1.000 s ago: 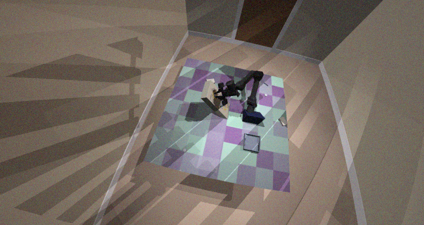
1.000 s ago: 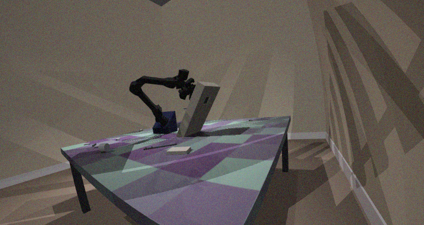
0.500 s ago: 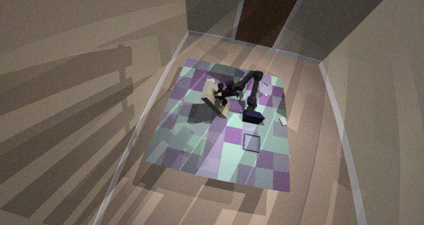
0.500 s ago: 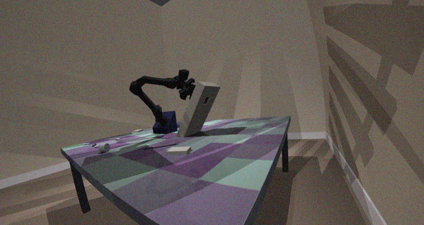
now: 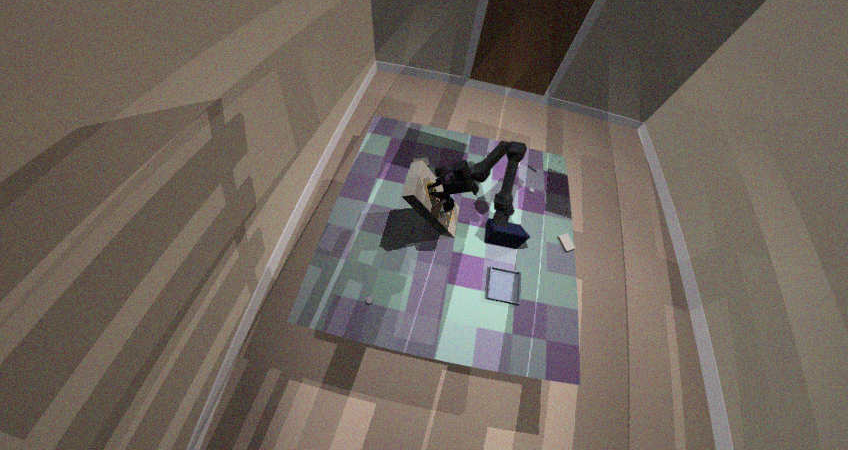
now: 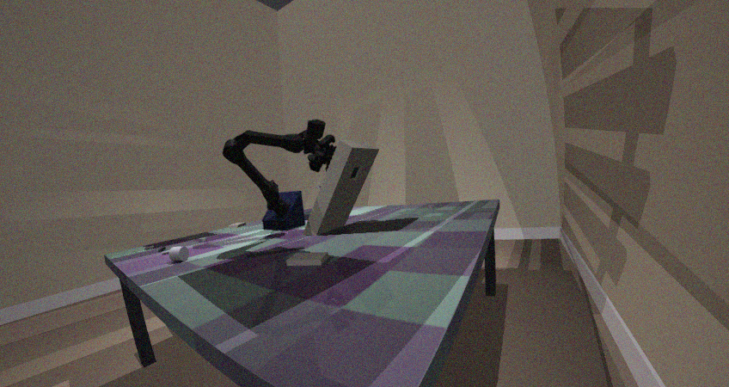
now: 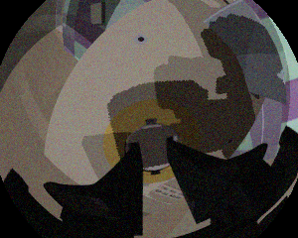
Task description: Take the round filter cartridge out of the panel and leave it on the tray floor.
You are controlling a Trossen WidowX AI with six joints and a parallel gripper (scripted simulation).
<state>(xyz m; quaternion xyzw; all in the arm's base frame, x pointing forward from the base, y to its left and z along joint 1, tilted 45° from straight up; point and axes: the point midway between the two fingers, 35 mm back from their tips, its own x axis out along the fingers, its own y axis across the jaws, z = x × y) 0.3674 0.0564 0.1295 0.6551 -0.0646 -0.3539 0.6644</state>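
The service panel (image 5: 418, 175) (image 6: 339, 193) (image 7: 109, 64) is a pale, leaning block on the table. The round cartridge (image 7: 155, 158) sits in it inside a yellow ring (image 7: 109, 141), its grey face in shadow. My gripper (image 5: 433, 190) (image 6: 329, 158) (image 7: 152, 145) is at the panel face, with its two dark fingertips on the cartridge where the slots lie. The slots are hidden behind the fingertips. The fingers look shut on the part of the cartridge between them. How deep they reach is not visible. The tray (image 5: 503, 285) is empty, with a dark rim, beyond the robot base.
The blue robot base (image 5: 505, 233) (image 6: 284, 210) stands between panel and tray. A white cylinder (image 6: 179, 253) and a flat pale block (image 6: 307, 259) lie on the table. Another pale block (image 5: 565, 242) lies near the edge. A small round piece (image 5: 368, 300) lies farther off.
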